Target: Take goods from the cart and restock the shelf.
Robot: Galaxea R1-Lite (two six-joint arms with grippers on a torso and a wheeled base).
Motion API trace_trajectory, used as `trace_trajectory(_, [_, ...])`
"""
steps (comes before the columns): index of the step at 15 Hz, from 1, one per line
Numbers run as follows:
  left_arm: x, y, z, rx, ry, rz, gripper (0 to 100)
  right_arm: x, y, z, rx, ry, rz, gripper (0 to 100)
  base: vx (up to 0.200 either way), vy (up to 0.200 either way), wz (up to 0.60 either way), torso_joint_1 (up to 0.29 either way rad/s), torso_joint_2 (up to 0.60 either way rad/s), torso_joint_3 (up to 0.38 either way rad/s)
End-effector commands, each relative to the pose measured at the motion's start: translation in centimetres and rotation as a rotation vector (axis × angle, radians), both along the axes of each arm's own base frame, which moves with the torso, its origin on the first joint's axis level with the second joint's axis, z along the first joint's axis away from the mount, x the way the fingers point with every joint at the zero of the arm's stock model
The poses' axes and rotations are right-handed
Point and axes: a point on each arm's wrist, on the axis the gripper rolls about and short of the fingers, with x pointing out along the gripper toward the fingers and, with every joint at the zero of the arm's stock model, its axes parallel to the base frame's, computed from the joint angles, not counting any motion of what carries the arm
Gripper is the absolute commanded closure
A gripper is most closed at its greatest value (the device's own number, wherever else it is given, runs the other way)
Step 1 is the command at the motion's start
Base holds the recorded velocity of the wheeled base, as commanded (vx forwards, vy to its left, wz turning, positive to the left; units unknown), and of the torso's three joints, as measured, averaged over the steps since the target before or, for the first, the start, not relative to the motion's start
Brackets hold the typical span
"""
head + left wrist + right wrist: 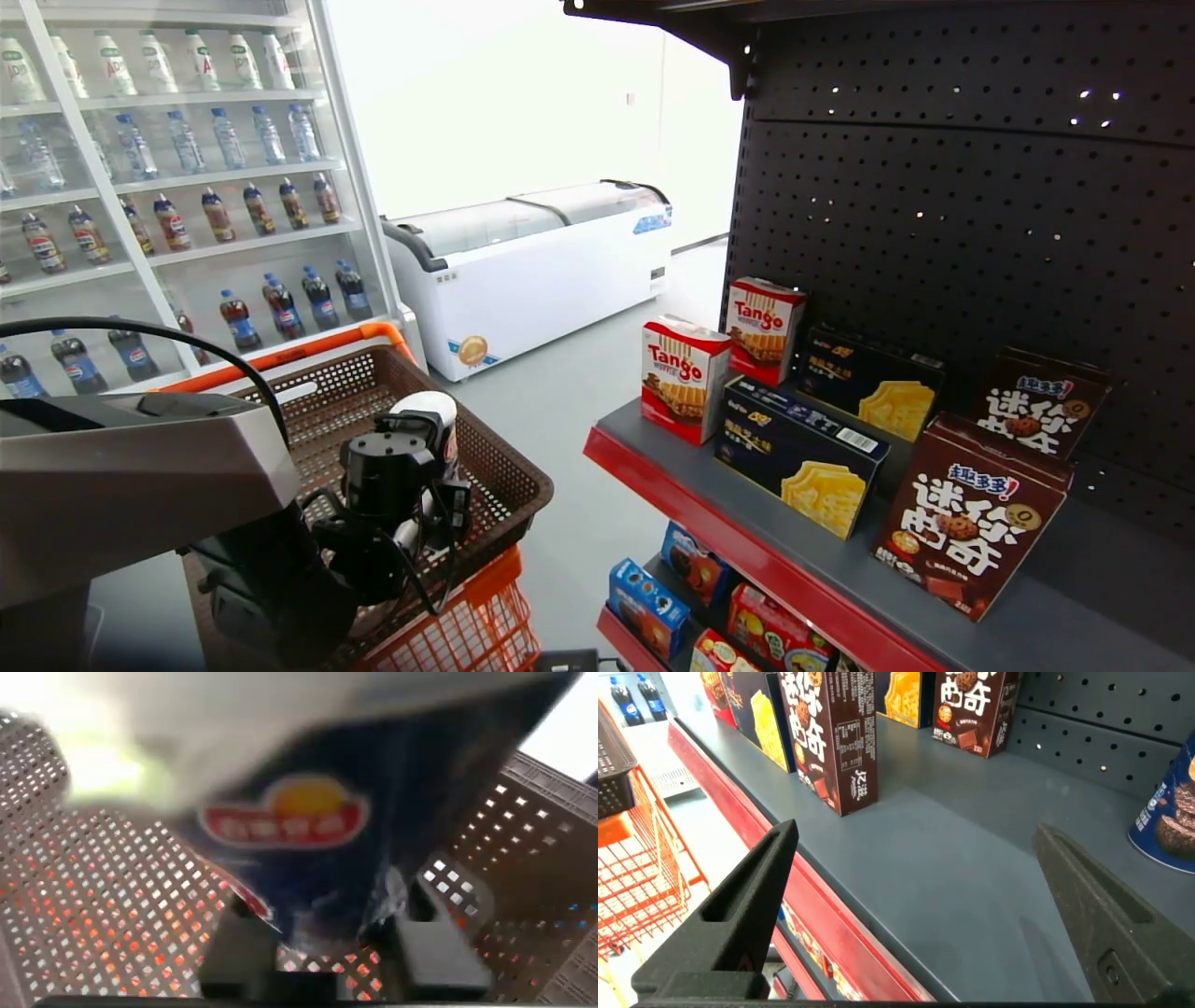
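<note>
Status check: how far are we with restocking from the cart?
Done: several boxes stand on the shelf. In hand: the left gripper, down in the cart basket, is clamped on a dark blue snack package, not yet lifted out. Left: carry it over and set it on the bare shelf stretch under the open, empty right gripper.
</note>
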Motion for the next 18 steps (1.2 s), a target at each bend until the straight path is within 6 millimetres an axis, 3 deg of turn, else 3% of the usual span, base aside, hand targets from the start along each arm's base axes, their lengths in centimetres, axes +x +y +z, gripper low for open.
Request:
trace_trajectory(1, [-0.1, 0.0, 0.1, 0.007, -0.002, -0.005, 100, 0.0, 0.0, 0.0, 0.000, 0.002, 0.002, 0, 0.000, 0.000, 0.00, 0.000, 0.00, 0.000])
trace_trajectory(4, [0.3, -0.2, 0.8, 0.000, -0.029, -0.010, 100, 0.0, 0.0, 0.0, 0.000, 0.002, 0.001, 0, 0.000, 0.000, 0.00, 0.000, 0.00, 0.000])
trace_trajectory(7, [-0.2, -0.9, 4.5, -0.021, -0.092, -0.031, 100, 0.0, 0.0, 0.0, 0.000, 0.000, 0.001, 0, 0.000, 0.000, 0.00, 0.000, 0.00, 0.000])
trace_trajectory(10, [-2.4, -0.5, 9.5, -0.041, -0.091, -0.088, 100, 0.0, 0.0, 0.0, 0.000, 0.002, 0.001, 0, 0.000, 0.000, 0.00, 0.000, 0.00, 0.000])
trace_trajectory(11, [-3.7, -0.3, 11.4, -0.098, -0.094, -0.226, 100, 0.0, 0.0, 0.0, 0.000, 0.002, 0.001, 0, 0.000, 0.000, 0.00, 0.000, 0.00, 0.000])
trace_trajectory(13, [-4.4, -0.3, 12.5, -0.127, -0.112, -0.295, 100, 0.0, 0.0, 0.0, 0.000, 0.002, 0.001, 0, 0.000, 0.000, 0.00, 0.000, 0.00, 0.000])
trace_trajectory(14, [-5.9, 0.0, 14.7, -0.161, -0.135, -0.403, 100, 0.0, 0.0, 0.0, 0.000, 0.002, 0.001, 0, 0.000, 0.000, 0.00, 0.000, 0.00, 0.000])
trace_trajectory(18, [-9.1, 0.7, 17.4, -0.225, -0.123, -0.589, 100, 0.0, 0.0, 0.0, 0.000, 0.002, 0.001, 0, 0.000, 0.000, 0.00, 0.000, 0.00, 0.000])
